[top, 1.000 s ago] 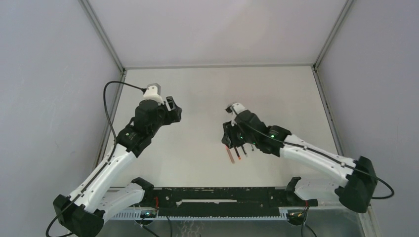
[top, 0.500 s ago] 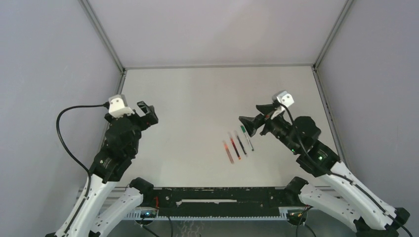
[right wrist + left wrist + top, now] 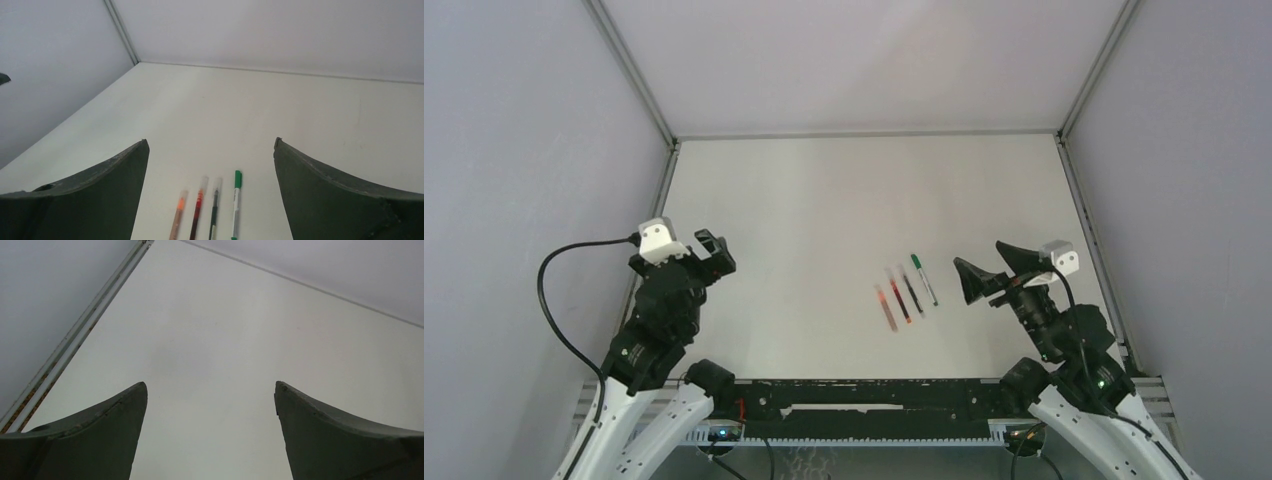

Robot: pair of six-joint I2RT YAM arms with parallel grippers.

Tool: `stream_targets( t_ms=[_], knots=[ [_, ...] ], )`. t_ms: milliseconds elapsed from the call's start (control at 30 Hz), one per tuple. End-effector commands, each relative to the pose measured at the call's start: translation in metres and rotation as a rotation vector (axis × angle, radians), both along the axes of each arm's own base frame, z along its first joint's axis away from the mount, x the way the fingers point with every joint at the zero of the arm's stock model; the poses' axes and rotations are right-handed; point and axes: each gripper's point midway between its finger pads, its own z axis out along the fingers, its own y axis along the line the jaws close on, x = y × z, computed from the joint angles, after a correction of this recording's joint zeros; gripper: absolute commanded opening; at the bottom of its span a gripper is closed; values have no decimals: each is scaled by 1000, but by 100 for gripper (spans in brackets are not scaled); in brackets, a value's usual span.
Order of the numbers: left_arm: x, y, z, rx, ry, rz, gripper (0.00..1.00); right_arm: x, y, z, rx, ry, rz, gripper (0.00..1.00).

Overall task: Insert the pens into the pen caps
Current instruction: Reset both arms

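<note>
Several pens lie side by side on the white table [image 3: 824, 200], right of centre: a pale orange-tipped one [image 3: 887, 308], a red one [image 3: 898, 296], a black one [image 3: 911, 290] and a green one [image 3: 924, 279]. In the right wrist view they show low between my fingers: orange [image 3: 178, 215], red [image 3: 197, 210], black [image 3: 214, 210], green [image 3: 235, 202]. Pen caps sit on their far ends, a green cap [image 3: 238, 179] and see-through ones. My right gripper [image 3: 976, 252] [image 3: 210, 141] hangs open and empty just right of the pens. Far to the left, my left gripper [image 3: 717, 253] [image 3: 210, 385] is open and empty over bare table.
Grey walls close the table on three sides, with metal rails along the left edge [image 3: 652, 250] and right edge [image 3: 1089, 230]. A black bar [image 3: 874, 395] runs across the near edge between the arm bases.
The left arm has drawn back toward the near edge. The right gripper left its place over the pens and swung right. Both grippers opened wide.
</note>
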Motion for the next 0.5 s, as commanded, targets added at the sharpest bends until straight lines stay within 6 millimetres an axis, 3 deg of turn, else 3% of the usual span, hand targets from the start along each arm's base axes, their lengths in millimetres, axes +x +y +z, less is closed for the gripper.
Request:
stream_targets(
  t_ms=[0,200,467],
  knots=[
    [-1,-7,-14,2,15,-48,100,-9,-18,-10,82,4,-56,100],
    [0,-6,-14,20,11,-48,100,-13,-29,-23,82,-10,-90,100],
    [0,-10,-14,29,-8,-85,100,-7,-18,-35,48,44,-64,100]
  ],
)
